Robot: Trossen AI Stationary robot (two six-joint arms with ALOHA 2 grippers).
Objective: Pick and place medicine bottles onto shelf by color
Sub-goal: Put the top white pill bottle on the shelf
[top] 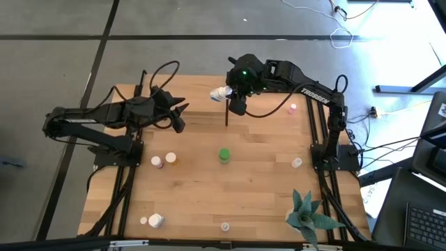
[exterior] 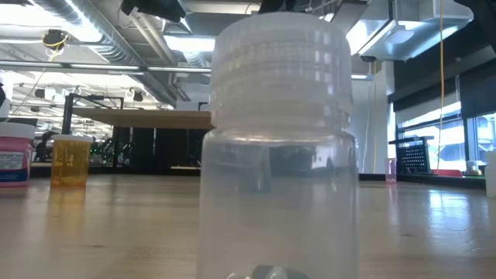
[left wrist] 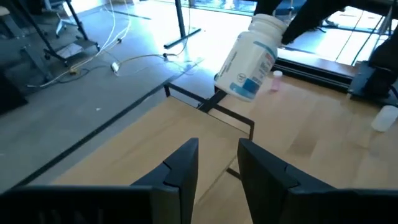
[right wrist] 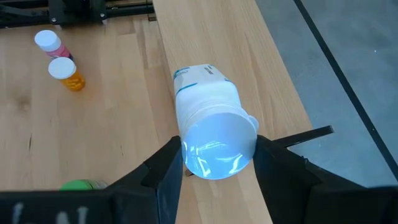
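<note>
Up top, in the high view, the right gripper (top: 230, 94) sits just above the middle of the frame, over the far edge of the table (top: 209, 195), pinching a white bottle (top: 221, 93) that pokes out toward the left. The left gripper (top: 175, 115) hangs left of centre, holding nothing, its fingers a little apart. On the tabletop a green bottle (top: 224, 155) stands near the middle, a pink bottle (top: 157, 162) and an orange bottle (top: 171, 160) stand close together left of it, and a spiky plant (top: 306, 215) fills the lower right corner.

At table height in the low view, a clear bottle (exterior: 277, 147) with a ribbed cap takes up the centre of the frame. The pink one (exterior: 14, 161) and the orange one (exterior: 70, 161) stand at the left edge, and the shelf (exterior: 143, 118) shows behind them as a pale board on thin black posts.

From the left wrist, the two dark fingers (left wrist: 180, 171) stand slightly apart at the bottom, and the white bottle (left wrist: 249, 59) hangs tilted in the upper middle above the shelf's black frame (left wrist: 211, 106).

From the right wrist, the fingers (right wrist: 163, 171) clamp the white bottle (right wrist: 208, 124) from both sides at lower centre, over the light wood shelf board (right wrist: 217, 37); pink (right wrist: 48, 42) and orange (right wrist: 66, 72) sit upper left.
</note>
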